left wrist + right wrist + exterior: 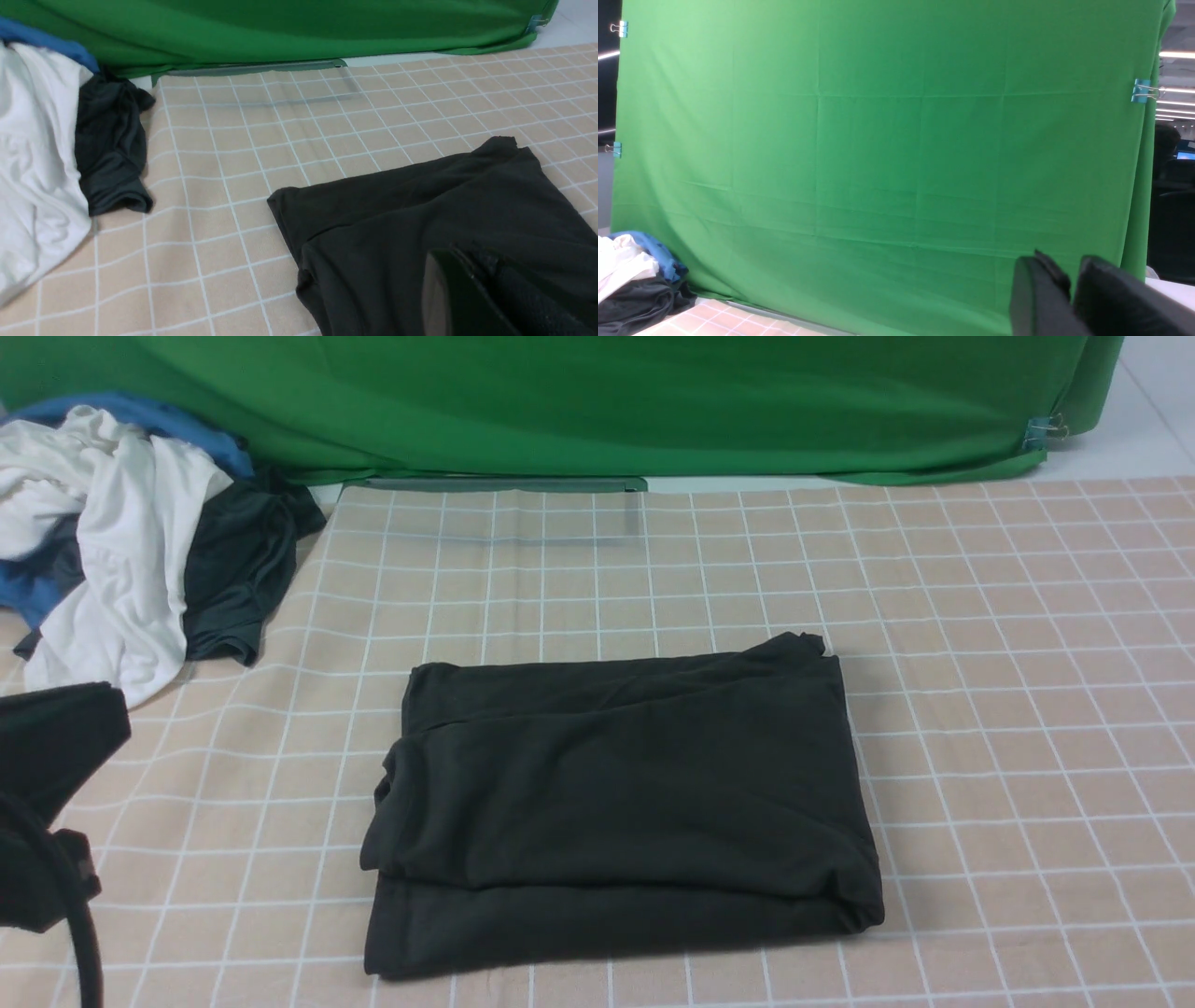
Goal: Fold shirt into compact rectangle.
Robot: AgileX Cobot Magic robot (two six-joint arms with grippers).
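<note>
checked cloth (980, 616), one folded black shirt (625, 803), left end effector (486, 298) closed, right end effector (1071, 298) slightly parted

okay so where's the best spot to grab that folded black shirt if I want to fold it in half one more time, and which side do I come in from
Probably the shirt's right edge, at its two right corners, coming in from the robot's right. That edge looks like a rounded, closed fold, so the layers should lift together. The left edge shows staggered loose layers, and the far right corner has a flap sticking up, so pinch below it.
</note>
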